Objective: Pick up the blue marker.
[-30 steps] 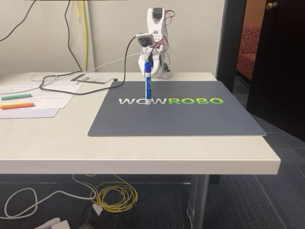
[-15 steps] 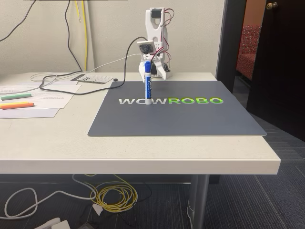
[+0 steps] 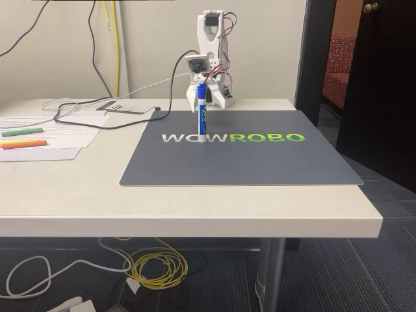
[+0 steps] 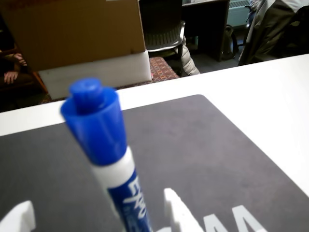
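Here the marker [image 3: 201, 112] stood upright on the mat [image 3: 260, 162], white end down, cap up.
My claw [image 3: 203, 93] sat just behind its cap, fingers [image 4: 176, 212] apart either side of the barrel; light, stiff, slick plastic, so I judged the upper barrel the best hold.
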